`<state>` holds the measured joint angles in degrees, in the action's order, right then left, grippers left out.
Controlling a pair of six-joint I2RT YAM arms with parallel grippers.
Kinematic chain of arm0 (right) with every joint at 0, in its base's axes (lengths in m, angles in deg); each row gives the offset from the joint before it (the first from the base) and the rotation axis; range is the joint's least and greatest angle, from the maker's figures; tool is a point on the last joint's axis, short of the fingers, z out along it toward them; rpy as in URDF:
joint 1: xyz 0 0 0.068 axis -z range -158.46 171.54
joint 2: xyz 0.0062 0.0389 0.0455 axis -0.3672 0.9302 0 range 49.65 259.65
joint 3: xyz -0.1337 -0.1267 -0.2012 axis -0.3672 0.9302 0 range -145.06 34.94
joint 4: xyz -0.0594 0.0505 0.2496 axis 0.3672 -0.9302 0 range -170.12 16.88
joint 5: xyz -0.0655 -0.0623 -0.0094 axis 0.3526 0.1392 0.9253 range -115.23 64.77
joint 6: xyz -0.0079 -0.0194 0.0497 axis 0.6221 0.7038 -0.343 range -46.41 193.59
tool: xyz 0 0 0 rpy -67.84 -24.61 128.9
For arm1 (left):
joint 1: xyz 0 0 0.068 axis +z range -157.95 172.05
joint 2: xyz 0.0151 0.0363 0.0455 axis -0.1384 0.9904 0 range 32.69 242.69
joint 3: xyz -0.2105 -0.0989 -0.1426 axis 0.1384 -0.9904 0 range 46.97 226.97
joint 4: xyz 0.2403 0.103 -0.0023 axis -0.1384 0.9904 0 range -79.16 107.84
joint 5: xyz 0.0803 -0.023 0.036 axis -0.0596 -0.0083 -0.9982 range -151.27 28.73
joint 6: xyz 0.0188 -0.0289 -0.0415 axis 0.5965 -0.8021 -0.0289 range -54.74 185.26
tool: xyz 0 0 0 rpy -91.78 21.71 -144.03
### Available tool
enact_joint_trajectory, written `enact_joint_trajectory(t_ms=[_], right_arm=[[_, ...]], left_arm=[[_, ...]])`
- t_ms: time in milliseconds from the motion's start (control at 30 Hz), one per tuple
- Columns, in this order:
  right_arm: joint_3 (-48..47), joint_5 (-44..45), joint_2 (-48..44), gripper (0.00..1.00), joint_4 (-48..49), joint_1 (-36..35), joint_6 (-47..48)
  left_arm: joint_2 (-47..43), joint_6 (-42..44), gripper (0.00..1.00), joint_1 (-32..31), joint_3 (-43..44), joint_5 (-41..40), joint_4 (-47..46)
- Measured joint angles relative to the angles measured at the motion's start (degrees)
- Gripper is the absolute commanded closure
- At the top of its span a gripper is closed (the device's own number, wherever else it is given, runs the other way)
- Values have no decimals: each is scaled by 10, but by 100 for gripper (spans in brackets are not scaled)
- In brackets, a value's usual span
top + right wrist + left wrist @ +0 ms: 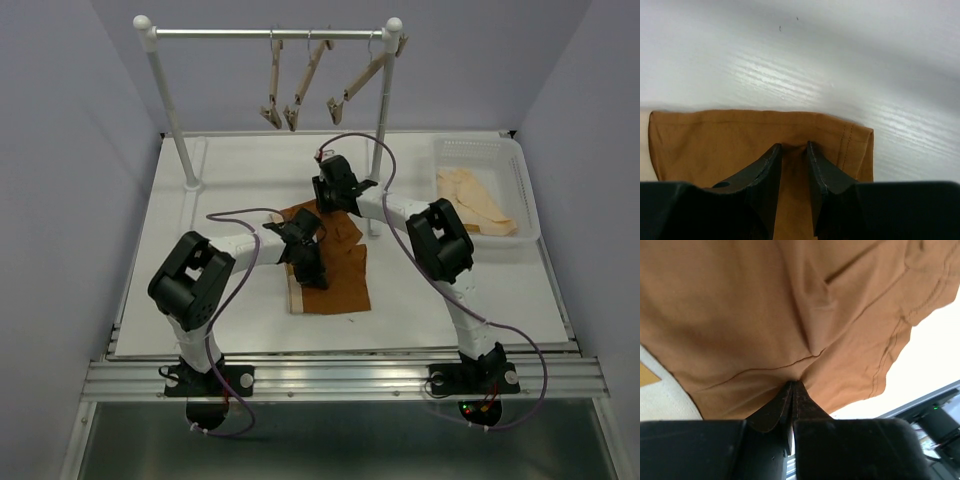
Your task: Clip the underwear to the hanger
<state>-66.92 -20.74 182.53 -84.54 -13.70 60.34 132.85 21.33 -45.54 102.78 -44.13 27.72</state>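
The rust-brown underwear (340,275) lies flat on the white table, its lighter waistband (294,297) at the near left. My left gripper (308,262) is shut on a pinch of the fabric near the garment's middle; in the left wrist view its tips (793,384) meet in the cloth (765,315). My right gripper (327,203) stands at the garment's far edge. Its jaws (794,146) are over the cloth (705,140) with a narrow gap between them. Three wooden clip hangers (305,85) dangle tilted from the rack's rail.
The rack's right post (378,140) stands just behind the right arm's wrist. A white basket (522,175) with pale cream garments (475,200) sits at the back right. The rack's left post (175,120) stands at the far left of the white table (815,60).
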Motion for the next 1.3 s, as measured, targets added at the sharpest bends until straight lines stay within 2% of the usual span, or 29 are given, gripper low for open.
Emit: enact_joint_trajectory(t_ms=[167, 200, 233, 300, 333, 367, 467, 500, 533, 567, 600, 633, 667, 700, 833, 1033, 1167, 1300], right_arm=[[-26, 12, 19, 67, 5, 0, 7], [-26, 13, 19, 66, 5, -1, 9], [-24, 12, 18, 65, 5, -1, 13], [-18, 8, 14, 62, 9, -1, 19], [-9, 3, 8, 61, 8, -1, 23], [-6, 1, 4, 60, 6, -1, 26], [13, -7, -15, 54, -8, -1, 30], [25, -9, -27, 47, -14, -1, 29], [37, -10, -38, 44, -21, -1, 28], [51, -13, -55, 38, -32, -1, 25], [62, -14, -71, 31, -38, -1, 23], [78, -15, -96, 28, -41, -1, 22], [87, -15, -111, 22, -45, -1, 20], [106, -14, -140, 0, -46, -1, 15], [165, -7, -241, 0, -43, -1, -4], [291, 26, -388, 0, -45, -1, -30], [354, 73, -469, 0, -53, -1, -43], [379, 110, -544, 0, -63, -1, -54]], left_arm=[[6, -47, 80, -29, 6, -17, -25], [6, -57, 75, -40, 6, -24, -31], [5, -66, 58, -51, 6, -32, -37], [0, -85, 46, -68, 6, -53, -41], [-8, -101, 33, -76, 7, -68, -41], [-16, -106, 27, -82, 8, -80, -37], [-57, -138, 22, -105, 8, -134, -1], [-80, -147, 16, -112, 8, -151, 10], [-105, -156, 4, -117, 8, -167, 25], [-125, -161, 1, -119, 8, -182, 34], [-157, -169, 1, -119, 8, -198, 48], [-180, -172, 1, -118, 8, -212, 58], [-205, -177, 1, -118, 8, -230, 69], [-235, -182, 1, -118, 8, -250, 83], [-312, -186, 1, -108, 21, -307, 138], [-355, -152, 1, -76, 74, -370, 190], [-370, -92, 1, -69, 115, -398, 189], [-373, -6, 1, -69, 161, -384, 166]])
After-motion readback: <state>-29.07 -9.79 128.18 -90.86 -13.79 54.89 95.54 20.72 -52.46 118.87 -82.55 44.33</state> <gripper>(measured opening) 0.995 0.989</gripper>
